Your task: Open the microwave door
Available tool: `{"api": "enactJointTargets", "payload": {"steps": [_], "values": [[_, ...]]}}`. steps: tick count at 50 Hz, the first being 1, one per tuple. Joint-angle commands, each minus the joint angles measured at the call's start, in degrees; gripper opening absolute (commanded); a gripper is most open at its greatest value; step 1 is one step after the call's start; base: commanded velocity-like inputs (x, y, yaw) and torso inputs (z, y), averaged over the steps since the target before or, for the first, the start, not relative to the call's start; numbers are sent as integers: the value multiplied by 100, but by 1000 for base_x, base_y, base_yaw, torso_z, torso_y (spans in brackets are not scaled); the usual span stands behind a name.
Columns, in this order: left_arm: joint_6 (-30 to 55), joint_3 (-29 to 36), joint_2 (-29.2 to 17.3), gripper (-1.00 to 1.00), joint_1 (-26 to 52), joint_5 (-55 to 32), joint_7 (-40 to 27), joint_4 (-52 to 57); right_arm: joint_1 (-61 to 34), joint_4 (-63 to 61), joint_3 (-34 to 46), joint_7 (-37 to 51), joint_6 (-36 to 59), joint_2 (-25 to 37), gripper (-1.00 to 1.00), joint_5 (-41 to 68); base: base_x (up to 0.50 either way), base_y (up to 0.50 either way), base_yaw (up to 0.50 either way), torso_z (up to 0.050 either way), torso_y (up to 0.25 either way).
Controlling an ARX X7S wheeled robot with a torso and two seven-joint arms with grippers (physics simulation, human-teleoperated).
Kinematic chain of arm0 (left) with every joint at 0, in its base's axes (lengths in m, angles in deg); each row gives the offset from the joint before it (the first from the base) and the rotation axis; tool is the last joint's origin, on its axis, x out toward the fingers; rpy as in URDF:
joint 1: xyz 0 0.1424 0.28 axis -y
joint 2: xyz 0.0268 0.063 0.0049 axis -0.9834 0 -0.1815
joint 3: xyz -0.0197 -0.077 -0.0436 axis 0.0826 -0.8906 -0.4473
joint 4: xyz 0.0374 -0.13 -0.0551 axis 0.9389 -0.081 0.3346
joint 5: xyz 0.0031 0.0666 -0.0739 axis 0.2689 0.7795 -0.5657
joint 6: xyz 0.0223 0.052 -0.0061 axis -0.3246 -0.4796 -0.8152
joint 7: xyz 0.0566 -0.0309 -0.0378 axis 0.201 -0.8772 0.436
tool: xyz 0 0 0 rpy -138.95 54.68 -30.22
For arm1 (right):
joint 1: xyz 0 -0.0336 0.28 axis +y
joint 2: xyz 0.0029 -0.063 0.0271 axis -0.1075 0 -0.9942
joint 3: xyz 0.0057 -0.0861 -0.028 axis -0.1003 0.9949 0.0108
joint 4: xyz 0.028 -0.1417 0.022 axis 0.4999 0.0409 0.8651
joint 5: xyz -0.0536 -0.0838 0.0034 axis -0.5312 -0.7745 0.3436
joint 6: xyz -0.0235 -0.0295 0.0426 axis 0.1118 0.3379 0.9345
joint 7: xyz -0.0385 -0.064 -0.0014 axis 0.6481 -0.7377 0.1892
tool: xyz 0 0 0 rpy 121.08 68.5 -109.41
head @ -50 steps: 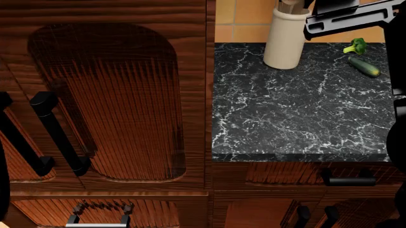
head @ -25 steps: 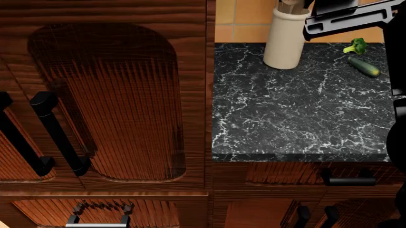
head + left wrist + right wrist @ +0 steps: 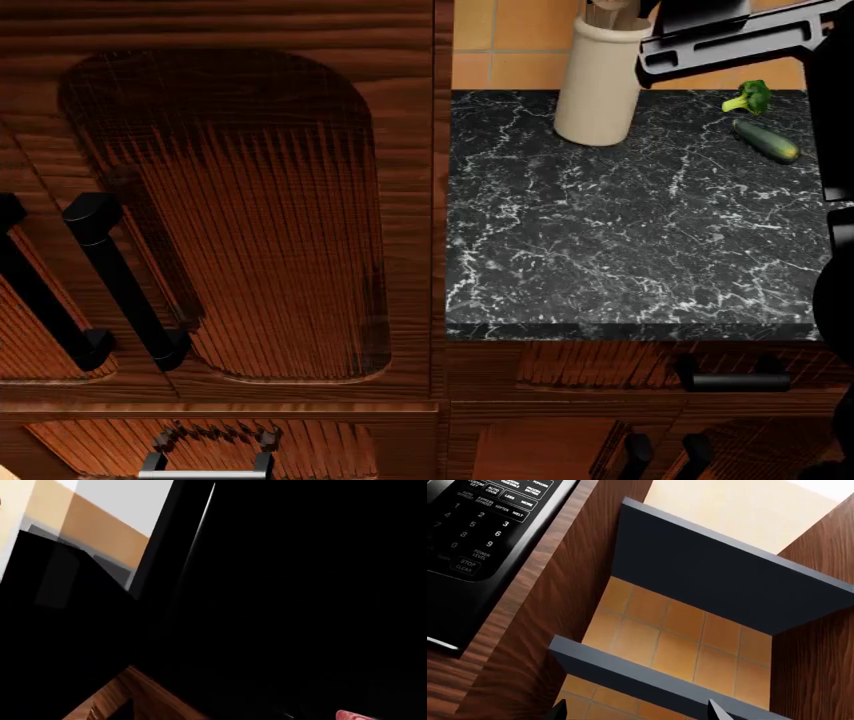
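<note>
The microwave [image 3: 474, 530] shows in the right wrist view as a black control panel with white keypad numbers, set into wood cabinetry. Its door is not seen there. My right gripper [image 3: 637, 712] is open, its two dark fingertips [image 3: 558, 711] wide apart with nothing between them, aimed at tiled wall and dark shelves beside the microwave. The left wrist view is filled almost wholly by a glossy black surface [image 3: 300, 590] very close to the camera, with a strip of wood [image 3: 143, 695] below; my left gripper's fingers do not stand out against it. My right arm [image 3: 727, 40] crosses the head view's upper right.
A tall wood cabinet door [image 3: 220, 215] with black bar handles [image 3: 120, 280] fills the left of the head view. The black marble counter [image 3: 627, 240] carries a cream utensil crock [image 3: 601, 85], broccoli [image 3: 750, 97] and a zucchini [image 3: 766, 140]. Drawers with black handles [image 3: 737, 380] lie below.
</note>
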Motion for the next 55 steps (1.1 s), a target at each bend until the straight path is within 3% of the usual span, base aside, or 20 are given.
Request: {"api": "enactJointTargets", "payload": {"steps": [1, 20, 28, 55], "values": [[-198, 14, -168, 100, 45, 226, 47, -498, -2, 3, 9, 7, -10, 17, 100, 20, 0, 0, 0, 0, 0], [-481, 271, -469, 100, 341, 738, 246, -1407, -11, 1, -2, 29, 18, 23, 100, 73, 0, 0, 0, 0, 0], [-863, 558, -778, 100, 830, 1276, 446, -2524, -13, 3, 2, 29, 14, 34, 100, 93, 0, 0, 0, 0, 0], [-830, 584, -1428, 100, 876, 1574, 432, -2865, -14, 15, 34, 14, -38, 91, 100, 150, 0, 0, 0, 0, 0]]}}
